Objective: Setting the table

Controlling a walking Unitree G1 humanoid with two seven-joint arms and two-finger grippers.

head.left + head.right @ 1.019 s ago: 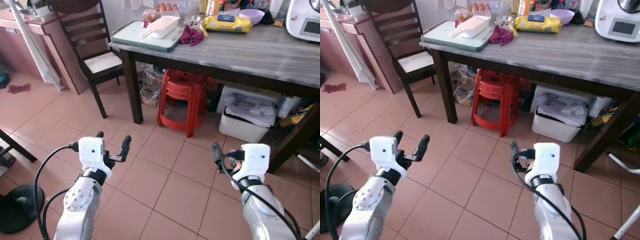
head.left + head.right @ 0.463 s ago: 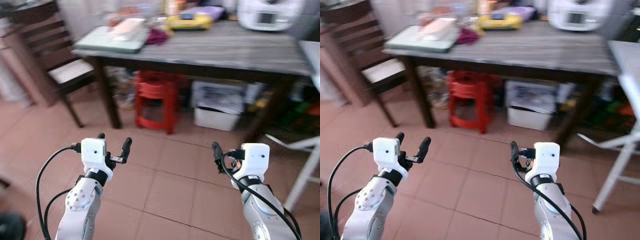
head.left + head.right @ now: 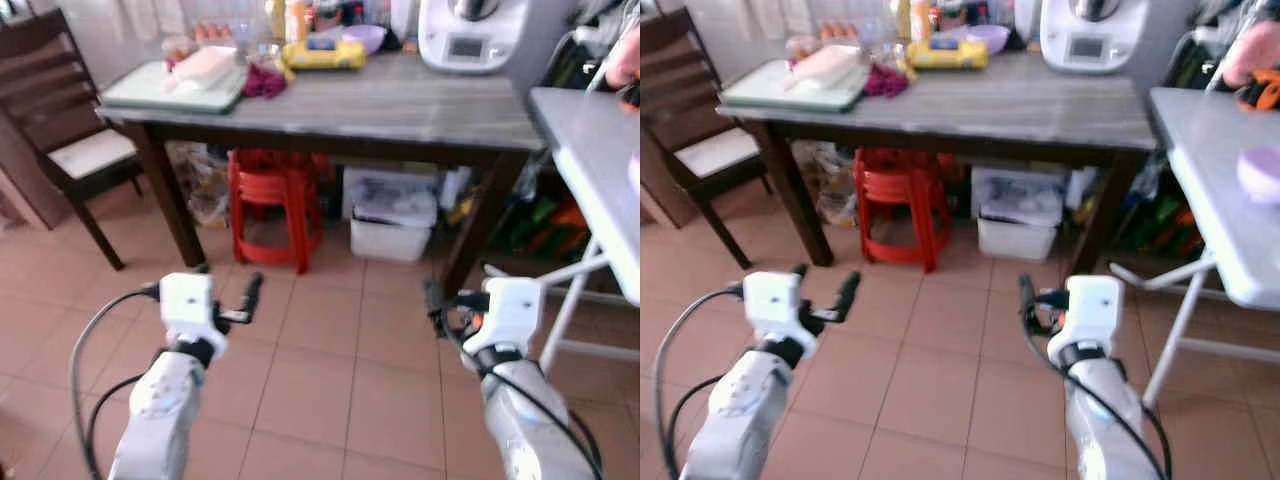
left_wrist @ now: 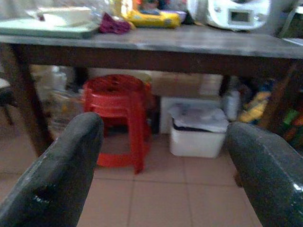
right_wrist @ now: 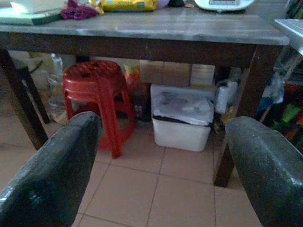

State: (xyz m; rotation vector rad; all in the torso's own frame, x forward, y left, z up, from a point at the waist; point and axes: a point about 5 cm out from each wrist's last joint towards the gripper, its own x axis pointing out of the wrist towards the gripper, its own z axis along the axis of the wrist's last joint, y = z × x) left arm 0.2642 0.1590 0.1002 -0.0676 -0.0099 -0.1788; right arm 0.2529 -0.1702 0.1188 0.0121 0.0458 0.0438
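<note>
While I walk the rig toward the tables, I hold both arms out low over the tiled floor (image 3: 330,400), carrying nothing. My left gripper (image 3: 228,290) has its fingers spread wide, and the wrist view looks straight between them at what lies ahead. My right gripper (image 4: 203,142) is set just as wide, empty too; I judge I keep them open so they are ready to take hold once I arrive.

Beyond the grippers stands the dark wooden table (image 3: 400,105), well apart from both. Tucked under it, out of the walkway, are a stack of red stools (image 3: 272,195) and a white bin (image 3: 390,215) with a loose cover. A dark chair (image 3: 60,130) waits at the table's left end.

On the tabletop, things sit mostly toward the far edge: a pale tray (image 3: 165,90) with a white dish (image 3: 205,65) on it, a crumpled purple cloth (image 3: 262,82), a yellow packet (image 3: 322,55), a purple bowl (image 3: 362,35) and a white kitchen machine (image 3: 470,35). Its near half is bare but for the tray at the left.

To my right, a white folding table (image 3: 1215,190) holds a small lilac bowl (image 3: 1262,170). A pink object (image 3: 1252,50) shows beyond it, blurred. I judge table setting has not yet begun.
</note>
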